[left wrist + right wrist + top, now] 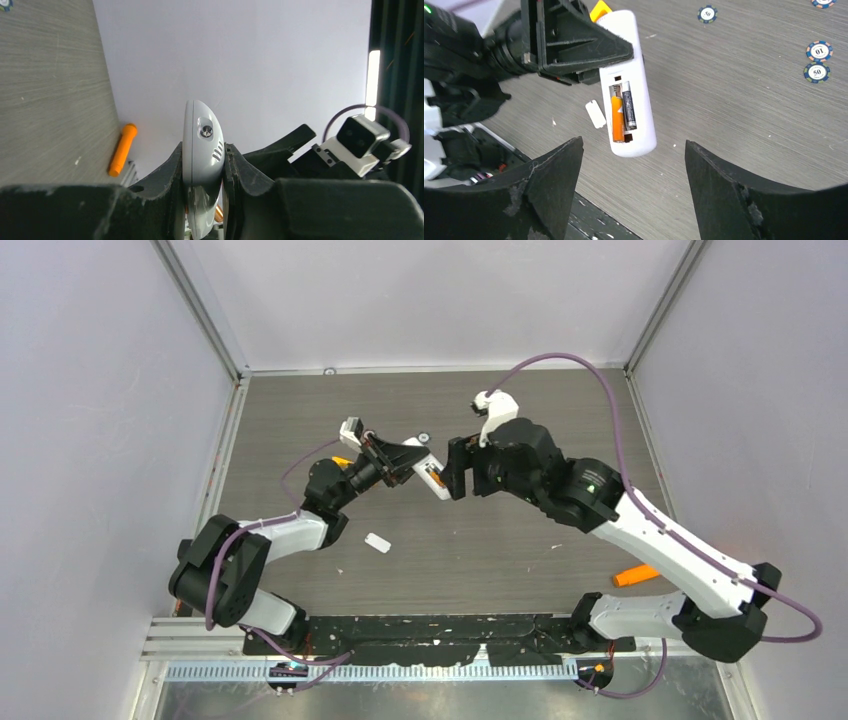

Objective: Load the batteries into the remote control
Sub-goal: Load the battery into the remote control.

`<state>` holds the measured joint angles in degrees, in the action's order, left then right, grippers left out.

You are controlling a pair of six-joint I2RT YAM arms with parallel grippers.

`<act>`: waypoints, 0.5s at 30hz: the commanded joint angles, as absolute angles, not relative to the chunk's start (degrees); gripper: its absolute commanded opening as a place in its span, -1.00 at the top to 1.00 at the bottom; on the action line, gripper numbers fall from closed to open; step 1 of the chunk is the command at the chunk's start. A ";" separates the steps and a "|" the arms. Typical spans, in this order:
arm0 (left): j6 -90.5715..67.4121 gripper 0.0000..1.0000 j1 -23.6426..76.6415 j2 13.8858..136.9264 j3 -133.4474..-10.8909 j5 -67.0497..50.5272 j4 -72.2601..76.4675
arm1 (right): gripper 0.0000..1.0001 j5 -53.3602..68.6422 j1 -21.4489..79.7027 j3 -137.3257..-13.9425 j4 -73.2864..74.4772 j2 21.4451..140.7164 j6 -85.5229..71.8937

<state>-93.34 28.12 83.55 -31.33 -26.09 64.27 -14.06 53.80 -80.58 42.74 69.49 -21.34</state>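
My left gripper [412,460] is shut on the remote control [432,478] and holds it in the air over the middle of the table. In the right wrist view the white remote [630,55] shows its open back compartment, with the orange battery [617,120] and the dark battery [628,106] lying side by side inside. My right gripper [456,472] is open and empty, just off the remote's free end [634,144]. In the left wrist view the remote [200,125] stands edge-on, clamped between my fingers [170,170].
A small white tab [377,542] lies on the table below the remote, also in the right wrist view [595,113]. An orange stick [636,575] lies at the near right. A flat orange piece [600,9] sits behind the left gripper. Poker chips [819,51] lie at the far side.
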 commanded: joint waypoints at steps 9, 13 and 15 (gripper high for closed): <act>-114.13 1.00 29.49 78.35 -28.78 -14.54 69.22 | -0.68 -14.18 51.46 -78.13 35.73 62.67 -30.34; -113.33 1.00 29.92 77.14 -30.68 -15.02 66.65 | -0.68 -13.93 51.50 -78.08 35.07 63.05 -30.55; -112.65 1.00 29.95 76.84 -31.31 -15.31 65.82 | -0.68 -13.75 51.50 -77.60 34.46 63.10 -31.14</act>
